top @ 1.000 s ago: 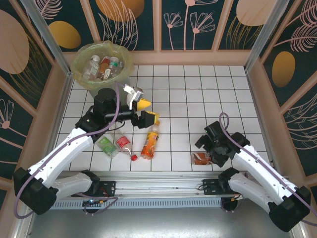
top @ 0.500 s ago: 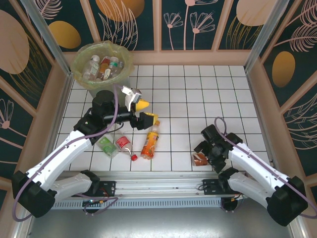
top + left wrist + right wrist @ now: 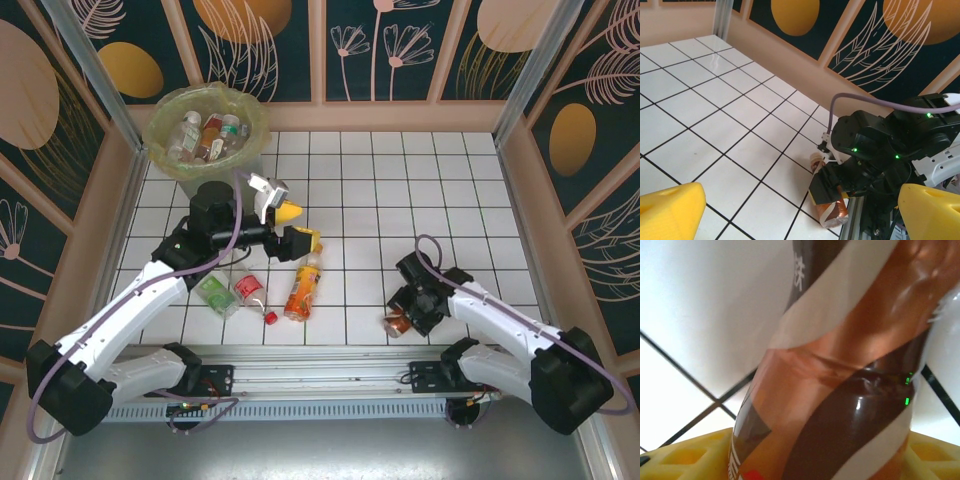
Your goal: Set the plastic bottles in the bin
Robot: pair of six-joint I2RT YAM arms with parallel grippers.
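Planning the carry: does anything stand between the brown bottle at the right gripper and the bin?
Yes. Seen from above, the left gripper, open, sits on the straight line from the brown bottle to the bin.

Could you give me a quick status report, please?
Left claw open, empty. Right claw gripping brown-labelled clear plastic bottle. Left claw blocking the straight way to the bin.

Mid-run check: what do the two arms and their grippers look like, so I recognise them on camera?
Both match: the left arm and right arm have white links with black joint housings and a purple cable looped along each. The left gripper and right gripper carry blocky yellow fingers. Small green lights glow on the right wrist housing.
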